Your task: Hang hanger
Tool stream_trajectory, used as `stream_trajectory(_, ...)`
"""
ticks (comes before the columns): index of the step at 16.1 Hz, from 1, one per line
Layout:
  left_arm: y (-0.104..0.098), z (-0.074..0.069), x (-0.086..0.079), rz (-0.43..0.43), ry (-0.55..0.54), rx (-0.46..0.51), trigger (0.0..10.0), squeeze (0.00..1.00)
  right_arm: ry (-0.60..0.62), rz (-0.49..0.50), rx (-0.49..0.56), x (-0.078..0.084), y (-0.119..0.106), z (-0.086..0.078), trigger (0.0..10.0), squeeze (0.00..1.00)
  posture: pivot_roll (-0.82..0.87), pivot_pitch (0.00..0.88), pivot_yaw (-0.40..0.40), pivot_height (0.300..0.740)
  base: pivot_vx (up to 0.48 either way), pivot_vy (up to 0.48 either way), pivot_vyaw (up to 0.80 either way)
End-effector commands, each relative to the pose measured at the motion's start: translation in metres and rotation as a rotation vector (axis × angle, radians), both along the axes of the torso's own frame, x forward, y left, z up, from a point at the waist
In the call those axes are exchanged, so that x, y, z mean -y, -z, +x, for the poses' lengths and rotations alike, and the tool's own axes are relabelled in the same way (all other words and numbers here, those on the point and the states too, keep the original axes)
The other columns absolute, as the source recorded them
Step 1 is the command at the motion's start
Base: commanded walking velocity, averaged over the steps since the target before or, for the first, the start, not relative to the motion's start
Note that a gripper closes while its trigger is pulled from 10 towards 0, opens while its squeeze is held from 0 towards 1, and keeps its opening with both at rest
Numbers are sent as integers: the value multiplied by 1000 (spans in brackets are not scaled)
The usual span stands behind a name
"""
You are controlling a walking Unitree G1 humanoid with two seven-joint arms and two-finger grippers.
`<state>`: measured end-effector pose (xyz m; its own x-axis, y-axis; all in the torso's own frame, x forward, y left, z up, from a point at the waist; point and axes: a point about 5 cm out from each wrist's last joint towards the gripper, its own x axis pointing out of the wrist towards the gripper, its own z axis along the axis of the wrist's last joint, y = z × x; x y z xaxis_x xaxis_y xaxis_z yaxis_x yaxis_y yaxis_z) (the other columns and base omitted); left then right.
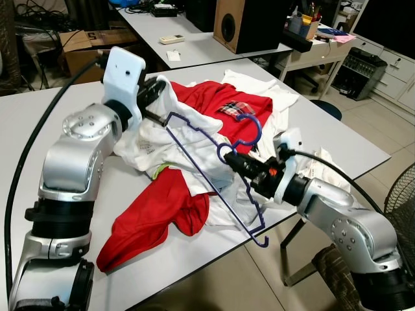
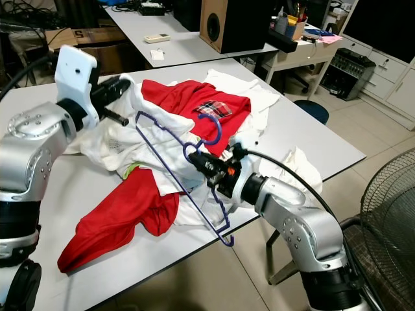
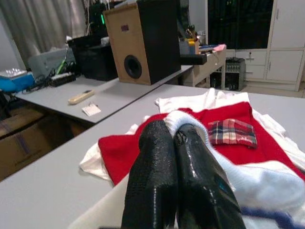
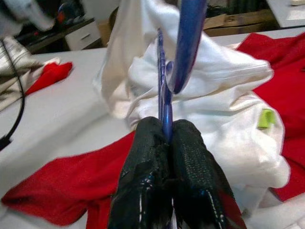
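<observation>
A purple wire hanger (image 1: pixel 194 139) is held tilted above a heap of clothes on the grey table (image 1: pixel 39 110). My right gripper (image 1: pixel 237 162) is shut on it just below the hook (image 1: pixel 257 127); in the right wrist view the fingers (image 4: pixel 190 157) pinch the blue wire (image 4: pixel 167 114). The hanger's far corner is in front of a white shirt (image 1: pixel 146 139). My left gripper (image 1: pixel 159 91) is shut on that shirt's collar, lifting it; in the left wrist view the pale fabric (image 3: pixel 248 181) lies against the closed fingers (image 3: pixel 152 176). Red garments (image 1: pixel 149 214) lie underneath.
A red shirt with a plaid patch (image 1: pixel 230 107) and more white clothes lie behind the hanger. A wooden speaker (image 1: pixel 243 23) and a remote (image 1: pixel 172 39) sit on the tables behind. A fan (image 1: pixel 402 201) stands at the right, past the table's edge.
</observation>
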<state>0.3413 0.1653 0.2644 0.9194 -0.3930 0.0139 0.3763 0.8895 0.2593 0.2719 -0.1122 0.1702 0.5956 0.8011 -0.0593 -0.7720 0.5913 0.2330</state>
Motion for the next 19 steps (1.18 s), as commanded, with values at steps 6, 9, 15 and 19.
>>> stream_trajectory(6, -19, -1, 4, 66, 37, 107, 0, 0, -36, -78, -9, -2, 5, -4, 10000, 0, 52, 0, -76, 740, 0, 0, 0)
stream_trajectory(9, -6, -2, -6, 210, 20, 80, 0, 0, 47, -20, 65, 21, -12, -4, 10000, 0, 44, 0, -71, 740, 0, 0, 0)
stream_trajectory(15, -7, 0, -7, 204, 0, 91, 0, 0, -54, 10, 48, 32, -14, -25, 10000, 0, 44, 0, -71, 740, 0, 0, 0)
stream_trajectory(19, -11, -5, 13, 152, 114, 109, 0, 0, -12, -5, -13, 28, -6, -14, 10000, 0, 34, 0, -69, 740, 0, 0, 0)
